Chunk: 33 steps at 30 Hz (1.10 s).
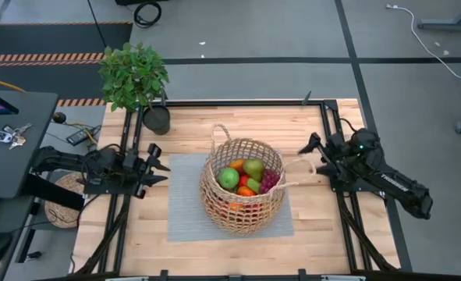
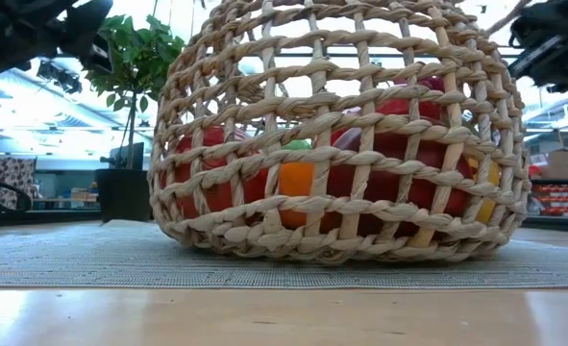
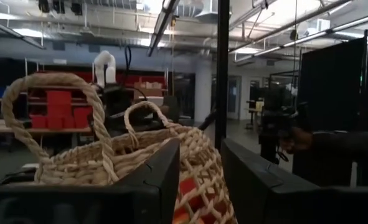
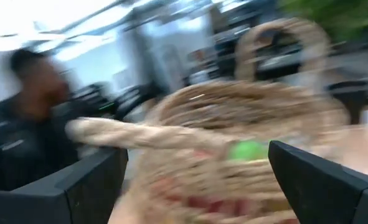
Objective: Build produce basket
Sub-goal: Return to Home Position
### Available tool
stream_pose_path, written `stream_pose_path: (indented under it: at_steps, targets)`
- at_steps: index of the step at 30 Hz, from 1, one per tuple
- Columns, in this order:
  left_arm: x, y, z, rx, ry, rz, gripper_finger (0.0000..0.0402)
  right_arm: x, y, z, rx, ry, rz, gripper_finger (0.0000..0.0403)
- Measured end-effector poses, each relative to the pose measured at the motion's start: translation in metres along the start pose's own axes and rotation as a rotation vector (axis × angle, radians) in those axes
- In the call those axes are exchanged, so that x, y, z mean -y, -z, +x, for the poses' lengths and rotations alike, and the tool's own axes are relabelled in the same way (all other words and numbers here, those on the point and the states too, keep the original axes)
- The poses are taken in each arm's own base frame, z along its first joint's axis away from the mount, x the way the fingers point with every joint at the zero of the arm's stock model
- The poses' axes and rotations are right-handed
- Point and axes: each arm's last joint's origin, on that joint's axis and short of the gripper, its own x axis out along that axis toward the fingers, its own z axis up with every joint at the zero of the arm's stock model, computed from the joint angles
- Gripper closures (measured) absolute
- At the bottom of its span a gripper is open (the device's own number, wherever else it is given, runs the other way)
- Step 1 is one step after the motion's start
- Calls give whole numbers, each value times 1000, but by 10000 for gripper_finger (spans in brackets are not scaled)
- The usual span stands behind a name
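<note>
The tan wicker basket [image 1: 242, 187] stands on its bottom on a grey mat [image 1: 185, 211] at the table's middle. It holds produce: a green apple [image 1: 228, 178], a pear [image 1: 253, 167], purple grapes [image 1: 270, 179] and orange and red pieces; red and orange pieces show through the weave in the low view [image 2: 298, 178]. My left gripper [image 1: 160, 165] is open just left of the basket, which shows in its wrist view [image 3: 109, 155]. My right gripper [image 1: 314, 160] is open at the basket's right side. Its fingers stand on either side of the right loop handle [image 4: 146, 134], with no touch that shows.
A leafy plant in a black pot [image 1: 156, 119] stands at the table's far left, behind my left arm. Bare wood lies near the front edge [image 1: 230, 254] and on the right [image 1: 316, 218]. A person [image 4: 28, 130] shows in the room beyond.
</note>
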Motion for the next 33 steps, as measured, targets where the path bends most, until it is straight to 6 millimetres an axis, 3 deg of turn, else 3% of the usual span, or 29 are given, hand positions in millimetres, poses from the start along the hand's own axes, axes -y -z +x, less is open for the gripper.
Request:
stream_pose_path:
  at_steps: [4, 9, 33]
  targets:
    - [0, -3, 0, 31, -1, 4, 286, 8, -2, -1, 102, 254, -16, 9]
    - [0, -3, 0, 32, 1, -150, 287, 12, -4, -3, 167, 400, -9, 9]
    - [0, -3, 0, 31, 1, -153, 278, 12, -4, -3, 168, 393, -11, 9]
